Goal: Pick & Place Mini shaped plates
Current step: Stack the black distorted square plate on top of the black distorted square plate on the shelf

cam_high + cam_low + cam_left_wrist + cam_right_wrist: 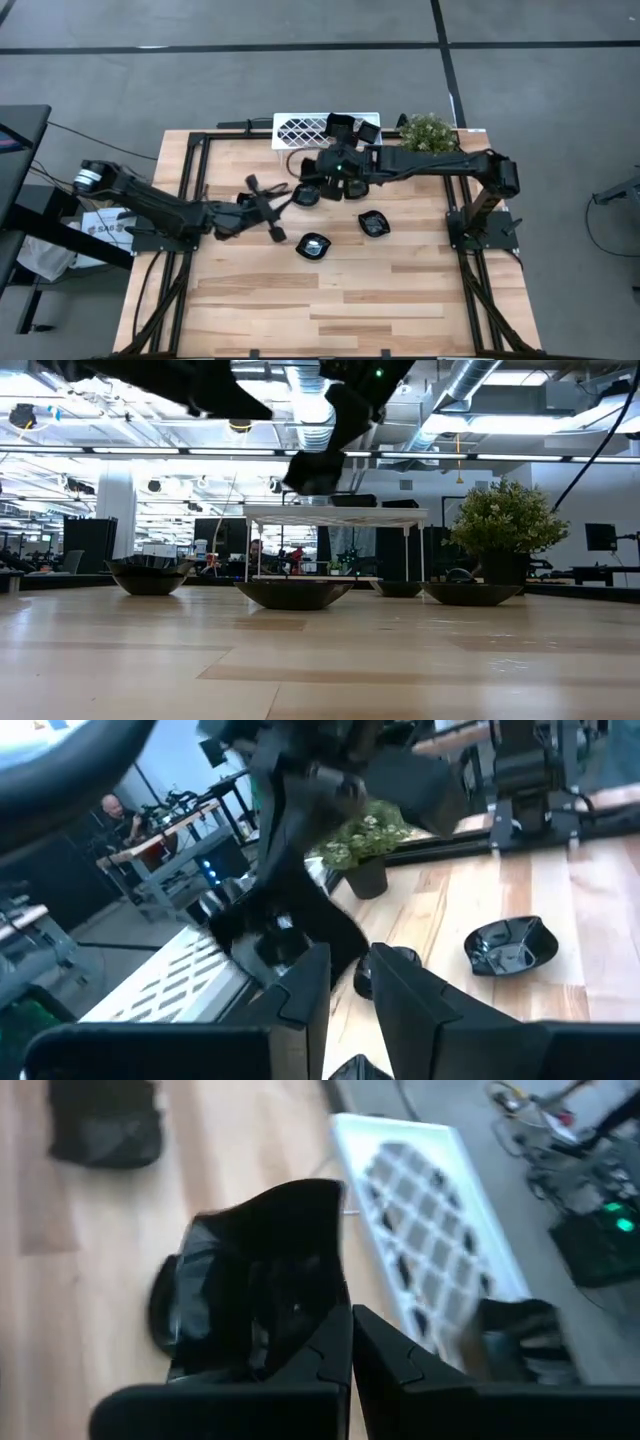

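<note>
My right gripper (350,1342) hangs above the table in front of the white lattice rack (300,130), shut on a glossy black squarish mini plate (260,1270). That plate also shows high in the low view (315,468). Two more black plates (340,125) sit on the rack. Other plates rest on their bases on the wood: one near the middle (313,245), one to its right (374,223), one farther back (305,195). My left gripper (265,205) hovers left of them, open, with nothing between its fingers (305,990). My right gripper pinches the plate's rim (335,1305) between its two shut fingers, at one edge of the dish. The fingers slant down from the table's right side. The plate is lifted clear of the table and stands tilted up from the fingertips.
A potted plant (430,132) stands at the far edge, right of the rack. Black frame rails (190,180) run along both sides of the table. The near half of the wooden top (340,310) is bare. People and benches show in the room behind.
</note>
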{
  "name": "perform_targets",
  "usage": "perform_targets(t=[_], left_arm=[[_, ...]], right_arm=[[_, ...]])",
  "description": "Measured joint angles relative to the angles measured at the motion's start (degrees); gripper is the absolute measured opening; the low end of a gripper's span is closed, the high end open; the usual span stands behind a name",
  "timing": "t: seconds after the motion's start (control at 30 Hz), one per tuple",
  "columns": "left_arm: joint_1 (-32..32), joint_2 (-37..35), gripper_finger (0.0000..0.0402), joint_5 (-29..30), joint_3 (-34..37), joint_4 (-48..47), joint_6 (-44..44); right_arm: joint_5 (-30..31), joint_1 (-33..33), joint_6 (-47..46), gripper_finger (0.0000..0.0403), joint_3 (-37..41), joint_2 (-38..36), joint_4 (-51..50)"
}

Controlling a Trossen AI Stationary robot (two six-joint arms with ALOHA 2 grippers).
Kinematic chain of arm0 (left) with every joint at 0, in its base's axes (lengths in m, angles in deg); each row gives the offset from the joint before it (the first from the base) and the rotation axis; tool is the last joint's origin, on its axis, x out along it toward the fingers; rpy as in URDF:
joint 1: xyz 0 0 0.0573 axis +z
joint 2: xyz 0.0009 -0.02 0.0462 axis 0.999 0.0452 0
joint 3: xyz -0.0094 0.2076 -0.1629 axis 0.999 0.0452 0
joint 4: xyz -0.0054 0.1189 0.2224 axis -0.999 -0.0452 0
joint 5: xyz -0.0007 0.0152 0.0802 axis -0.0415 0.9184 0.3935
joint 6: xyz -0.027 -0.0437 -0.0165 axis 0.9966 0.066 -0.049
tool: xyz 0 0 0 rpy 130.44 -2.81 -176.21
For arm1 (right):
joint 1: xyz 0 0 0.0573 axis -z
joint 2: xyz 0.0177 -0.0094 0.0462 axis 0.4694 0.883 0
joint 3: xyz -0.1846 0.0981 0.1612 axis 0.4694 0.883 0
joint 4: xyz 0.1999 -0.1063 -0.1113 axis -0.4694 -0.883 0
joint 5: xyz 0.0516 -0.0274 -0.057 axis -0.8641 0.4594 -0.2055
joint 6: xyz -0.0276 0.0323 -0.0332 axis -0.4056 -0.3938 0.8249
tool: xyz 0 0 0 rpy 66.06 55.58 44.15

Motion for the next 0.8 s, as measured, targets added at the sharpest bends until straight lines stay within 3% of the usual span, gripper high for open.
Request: perform_targets(t=[0.17,0.37,0.67,0.8], left_arm=[[0.2,-6.8,0.0078,0.0,4.9,0.2,2.8],[0.2,-11.8,0.0078,0.0,7.4,0.6,4.4],[0.1,-11.8,0.0078,-0.4,7.6,1.6,4.5],[0.2,-11.8,0.0078,-0.4,7.6,1.9,4.5]], right_arm=[[-0.9,4.4,0.4,0.0,-3.2,-3.0,-2.1],[-13.3,15.7,1.8,0.0,-4.1,-7.5,-4.0],[-31.9,31.0,7.5,0.0,-4.1,-7.1,-4.2],[-35.2,34.3,7.5,0.0,-4.1,-5.3,-4.0]])
